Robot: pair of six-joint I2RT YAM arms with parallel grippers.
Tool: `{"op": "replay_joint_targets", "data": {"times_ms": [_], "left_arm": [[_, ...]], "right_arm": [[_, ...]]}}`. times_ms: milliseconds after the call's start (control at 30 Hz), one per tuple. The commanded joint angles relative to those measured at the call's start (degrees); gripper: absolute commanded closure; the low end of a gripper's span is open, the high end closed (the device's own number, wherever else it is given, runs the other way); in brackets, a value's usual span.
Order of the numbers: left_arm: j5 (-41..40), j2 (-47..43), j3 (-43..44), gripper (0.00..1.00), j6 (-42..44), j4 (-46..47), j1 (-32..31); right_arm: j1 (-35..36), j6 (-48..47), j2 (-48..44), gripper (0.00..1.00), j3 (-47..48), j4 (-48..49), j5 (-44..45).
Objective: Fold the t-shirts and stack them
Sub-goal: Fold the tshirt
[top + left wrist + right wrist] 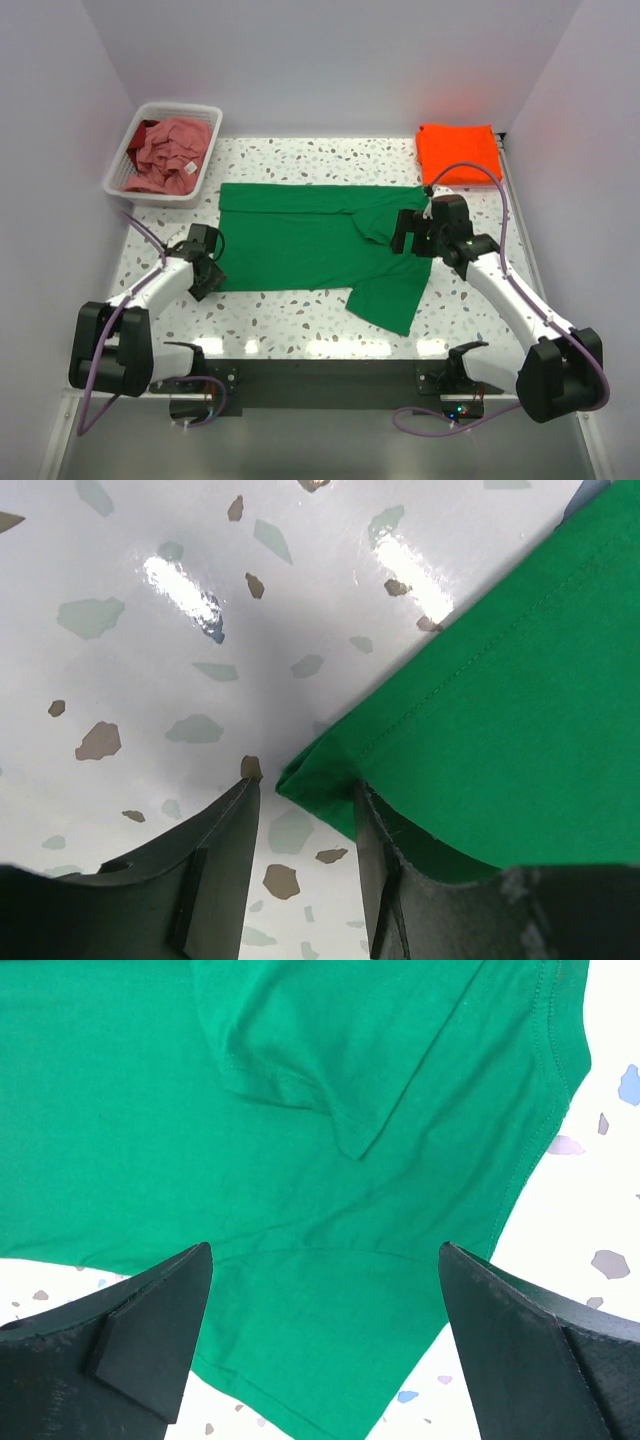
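The green t-shirt (pixel 300 245) lies spread flat on the speckled table, one sleeve sticking out toward the near edge. My left gripper (pixel 205 268) is open at the shirt's near left corner. In the left wrist view the corner of the green shirt (pixel 500 680) lies between the tips of the left gripper (pixel 305 785), against the right finger. My right gripper (pixel 410 232) is open wide just above the shirt's right part. In the right wrist view it (pixel 325 1250) hovers over the green cloth (pixel 300 1140). The orange t-shirt (pixel 458 150) lies folded at the back right. The pink t-shirt (pixel 170 155) is crumpled in the basket.
The white slatted basket (pixel 185 106) stands at the back left corner. White walls close in the table (pixel 300 155) on the left, back and right. Bare speckled tabletop shows along the near edge.
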Motion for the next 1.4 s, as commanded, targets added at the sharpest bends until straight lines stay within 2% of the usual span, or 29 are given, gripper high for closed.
{"op": "replay_joint_targets", "data": {"times_ms": [0, 167, 233, 300, 333, 367, 533, 700, 767, 900, 1100, 1167, 1233, 1267, 1367], "left_arm": [[-1.28, 1.77, 2.06, 0.53, -0.48, 3.12, 0.74], [-0.04, 3.53, 1.62, 0.69, -0.30, 4.44, 0.83], [0.31, 3.89, 1.18, 0.74, -0.12, 4.53, 0.83], [0.31, 3.89, 0.83, 0.87, -0.21, 4.62, 0.83], [0.31, 3.98, 0.83, 0.99, -0.12, 4.45, 0.83], [0.31, 3.89, 0.74, 1.00, -0.04, 4.53, 0.83], [0.14, 3.45, 0.92, 1.00, 0.75, 4.45, 0.83], [-0.48, 2.92, 1.36, 1.00, 1.37, 3.92, 0.83], [-0.57, 2.75, 1.36, 1.00, 1.37, 4.00, 0.83], [-0.31, 2.66, 1.27, 1.00, 1.55, 4.27, 0.83], [-0.48, 2.75, 1.36, 1.00, 1.72, 4.00, 0.83], [-0.48, 2.66, 1.44, 1.00, 1.90, 3.74, 0.83], [-0.57, 2.48, 1.53, 1.00, 1.98, 3.57, 0.83], [-0.66, 2.48, 1.88, 1.00, 1.99, 3.48, 0.83], [0.04, 2.75, 2.41, 1.00, 2.16, 3.48, 0.83]], "right_arm": [[0.03, -0.46, -0.39, 0.02, -0.31, 0.36, 0.86], [0.47, -1.33, -0.12, 0.01, 0.12, -0.77, 1.04], [2.31, -1.86, 0.32, 0.02, 0.83, -2.09, 3.75], [5.02, -1.86, 0.76, 0.02, 1.44, -3.14, 5.34], [5.91, -1.78, 1.11, 0.02, 1.53, -3.59, 5.61], [7.05, -1.78, 1.20, 0.02, 1.53, -3.76, 5.87], [19.43, -1.34, 3.12, 0.02, 0.83, -7.80, 9.38], [34.36, 4.80, 6.12, 0.02, -0.48, -15.26, 13.95], [37.80, 7.79, 6.91, 0.04, -1.62, -17.03, 14.05], [39.58, 11.14, 7.17, 0.09, -4.79, -18.36, 13.78], [38.18, 16.68, 9.89, 0.15, -6.64, -18.35, 19.13], [35.90, 17.12, 11.48, 0.20, -7.51, -17.83, 19.32], [34.75, 16.68, 11.57, 0.34, -8.22, -16.34, 17.22], [34.22, 16.33, 11.22, 0.38, -8.83, -15.81, 16.69], [33.34, 16.15, 10.60, 0.40, -9.45, -14.93, 15.19]]}}
